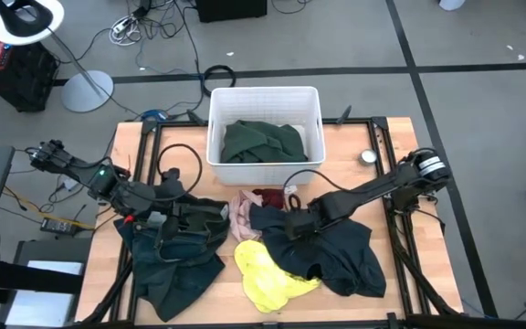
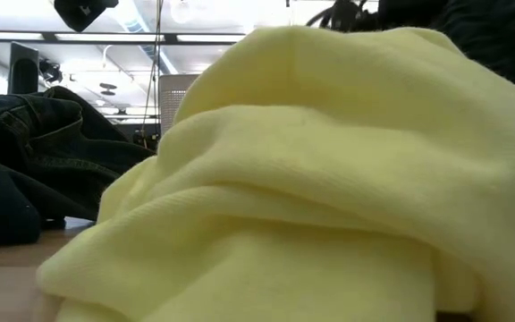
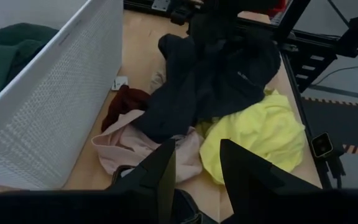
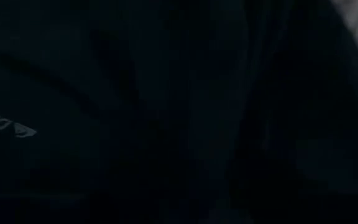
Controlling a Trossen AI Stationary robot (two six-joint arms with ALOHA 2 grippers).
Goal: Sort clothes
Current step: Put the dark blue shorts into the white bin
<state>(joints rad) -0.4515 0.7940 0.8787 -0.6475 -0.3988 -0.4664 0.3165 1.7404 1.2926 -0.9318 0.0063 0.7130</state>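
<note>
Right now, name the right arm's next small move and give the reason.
Probably close the right gripper on the dark navy garment: it is pressed down into that fabric, whose cloth fills its wrist view. The white bin holds only a dark green garment.

Two dark arms; left claw (image 3: 194, 171) with black tapered fingers.

You get the high view straight down over the whole table (image 1: 126, 137), the low view pressed against the yellow garment (image 2: 311, 179) that the left wrist also sees, and the right wrist buried in dark fabric (image 4: 166, 112).
</note>
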